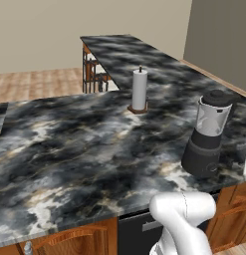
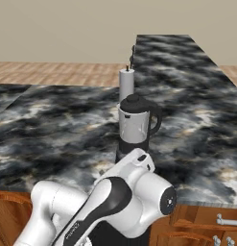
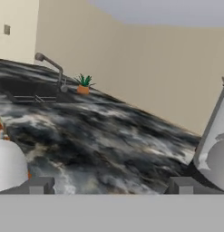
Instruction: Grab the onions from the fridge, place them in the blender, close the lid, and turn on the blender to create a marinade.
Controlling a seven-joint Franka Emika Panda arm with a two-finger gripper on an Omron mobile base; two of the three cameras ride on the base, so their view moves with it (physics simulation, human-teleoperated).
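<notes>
The blender (image 1: 208, 134) stood lidded on the tabletop's (image 1: 84, 149) near right. The gripper (image 3: 111, 186), jaws apart and empty, hovered seemingly just beside the jar; a careless swing might topple it.

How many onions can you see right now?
0. No onion on the counter; the blender has its lid on, and its jar may hide some.

A white paper towel roll (image 1: 139, 89) stands upright on the dark marbled worktop (image 1: 69, 149). A small potted plant (image 3: 83, 84) sits beside a faucet (image 3: 52, 68).
</notes>
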